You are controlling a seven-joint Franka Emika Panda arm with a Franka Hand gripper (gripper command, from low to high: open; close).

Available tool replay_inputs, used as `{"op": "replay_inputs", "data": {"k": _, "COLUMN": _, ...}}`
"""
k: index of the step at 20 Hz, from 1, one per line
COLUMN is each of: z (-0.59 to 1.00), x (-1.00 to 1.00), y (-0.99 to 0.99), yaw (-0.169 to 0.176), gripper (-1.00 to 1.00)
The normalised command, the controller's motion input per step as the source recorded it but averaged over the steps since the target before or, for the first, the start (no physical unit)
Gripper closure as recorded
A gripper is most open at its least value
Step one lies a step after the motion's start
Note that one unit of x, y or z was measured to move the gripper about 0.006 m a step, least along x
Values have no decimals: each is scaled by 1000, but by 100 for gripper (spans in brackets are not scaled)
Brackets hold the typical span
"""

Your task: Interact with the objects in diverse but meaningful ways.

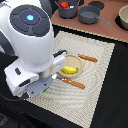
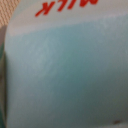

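Arm low over the placemat [image 1: 95, 75], carton filling my wrist camera.

In the exterior view my body covers the left half of the frame and partly hides my gripper; my jaws are spread. The pale blue carton [image 2: 65, 70] with red lettering sits tight against the wrist lens. At frame centre, the yellow banana [image 1: 70, 69] lies in a bowl [image 1: 75, 62] between two wooden-handled utensils. Upper centre: tomato [image 1: 64, 5] in a pot [image 1: 68, 11].

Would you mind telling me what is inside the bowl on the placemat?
A yellow banana lies inside the bowl. The arm covers the bowl's left edge, so anything there is hidden.
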Motion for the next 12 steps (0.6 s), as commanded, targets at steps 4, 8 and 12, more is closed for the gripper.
{"op": "replay_inputs", "data": {"k": 4, "z": 542, "x": -360, "y": -87, "yaw": 22, "gripper": 100}}
{"op": "replay_inputs", "data": {"k": 8, "z": 1000, "x": -96, "y": -39, "yaw": 12, "gripper": 100}}
{"op": "replay_inputs", "data": {"k": 12, "z": 1000, "x": 222, "y": 394, "yaw": 40, "gripper": 100}}
